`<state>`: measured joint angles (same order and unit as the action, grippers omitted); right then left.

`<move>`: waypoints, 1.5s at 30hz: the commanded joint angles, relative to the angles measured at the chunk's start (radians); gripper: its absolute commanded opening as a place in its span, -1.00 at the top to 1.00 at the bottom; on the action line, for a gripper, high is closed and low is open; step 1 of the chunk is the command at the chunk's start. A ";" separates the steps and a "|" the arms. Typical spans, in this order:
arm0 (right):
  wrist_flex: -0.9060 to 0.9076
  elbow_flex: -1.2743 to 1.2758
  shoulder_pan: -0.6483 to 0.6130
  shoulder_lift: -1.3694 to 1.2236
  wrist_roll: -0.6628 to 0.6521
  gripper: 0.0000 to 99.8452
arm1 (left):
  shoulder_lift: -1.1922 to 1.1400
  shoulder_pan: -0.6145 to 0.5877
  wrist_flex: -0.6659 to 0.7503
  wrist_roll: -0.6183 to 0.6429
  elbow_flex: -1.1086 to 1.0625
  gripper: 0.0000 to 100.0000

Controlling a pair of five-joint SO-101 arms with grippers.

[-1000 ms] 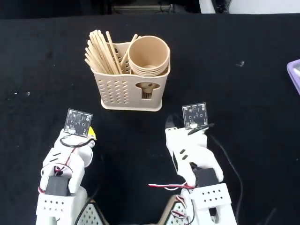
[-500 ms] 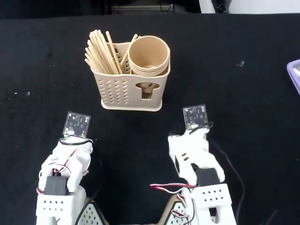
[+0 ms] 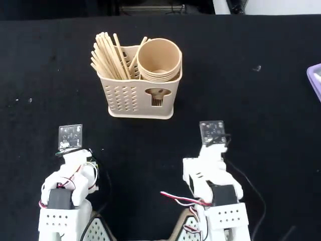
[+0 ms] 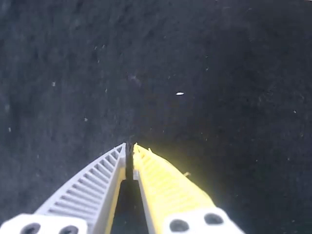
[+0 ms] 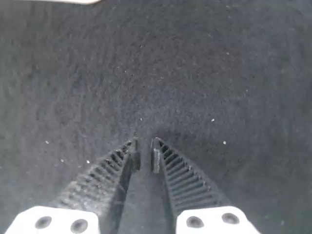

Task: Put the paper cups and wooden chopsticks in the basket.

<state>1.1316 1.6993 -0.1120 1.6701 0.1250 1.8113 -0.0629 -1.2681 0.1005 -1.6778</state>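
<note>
Basket (image 3: pixel 138 95) overhead holds cups (image 3: pixel 159 60) and chopsticks (image 3: pixel 106 55); left gripper (image 4: pixel 129 148) closed empty, right gripper (image 5: pixel 144 148) nearly closed.

Even light, seemingly from overhead, covers the black desk (image 3: pixel 271 165) and basket (image 3: pixel 138 98). Wrist views are dimmer, with soft shadow beneath the right claw (image 5: pixel 144 145).

Everything rests on a matt black cloth (image 3: pixel 261 100), felt-like, slightly rough and flecked with pale lint. The basket (image 3: pixel 138 98) is smooth beige plastic with a faint sheen and perforated walls. The paper cups (image 3: pixel 159 60) are matt tan paper. The chopsticks (image 3: pixel 106 56) are pale, bare wood. The left gripper (image 4: pixel 129 146) is ribbed matt plastic, one finger white, one yellow. The right gripper (image 5: pixel 145 144) is ribbed dark plastic.
</note>
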 commanded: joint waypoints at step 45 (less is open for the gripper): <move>0.120 -0.008 0.149 0.120 0.034 0.88 | 0.011 -0.061 -0.005 0.091 -0.022 0.94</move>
<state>1.2482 1.6947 0.0276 1.7745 0.1695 1.8128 -0.1151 -1.2712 0.2002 -1.6794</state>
